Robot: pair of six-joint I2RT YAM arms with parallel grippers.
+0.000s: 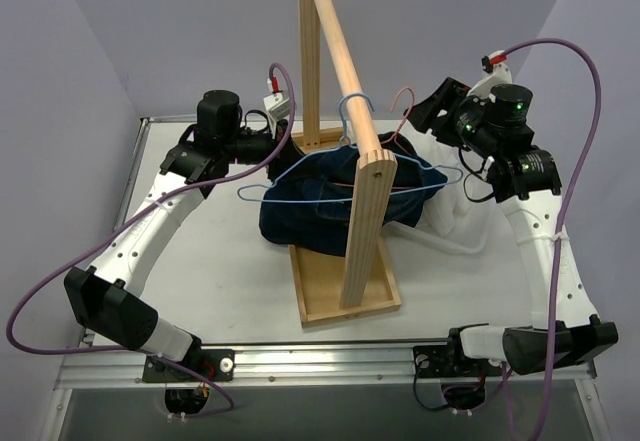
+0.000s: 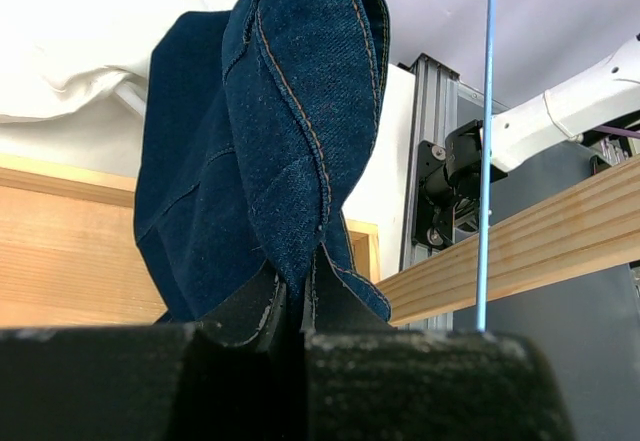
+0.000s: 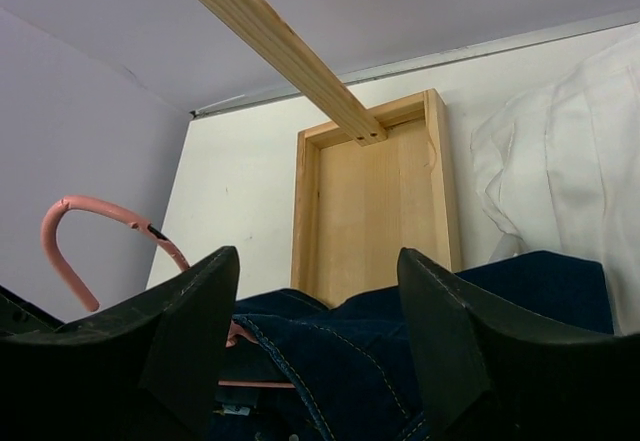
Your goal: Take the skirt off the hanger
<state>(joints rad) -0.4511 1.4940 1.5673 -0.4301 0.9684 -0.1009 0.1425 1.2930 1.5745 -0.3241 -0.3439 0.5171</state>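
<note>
1. The skirt [image 1: 325,209] – dark blue denim – hangs bunched at the centre of the top view, sagging just above the wooden tray [image 1: 330,296] that forms the foot of the rack.
2. A blue hanger [image 1: 352,111] hooks over the slanted wooden rail [image 1: 340,41], and its wire frame spreads across the top of the skirt.
3. A pink hanger [image 1: 403,99] has its hook up to the right of the rail. Its wire runs across the denim too, so I cannot tell which hanger carries the skirt.
4. The left fingers [image 2: 262,313] sit at the bottom centre of the left wrist view, pinched tight on a folded, stitched edge of the skirt. The blue wire runs straight up the right side of that frame.
5. The right fingers [image 3: 195,301] are spread wide and hold nothing – the denim lies low between them, with the pink hook at the lower left of the right wrist view.
6. A white cloth [image 1: 450,211] lies on the table [image 1: 220,261] just right of the skirt.
</note>
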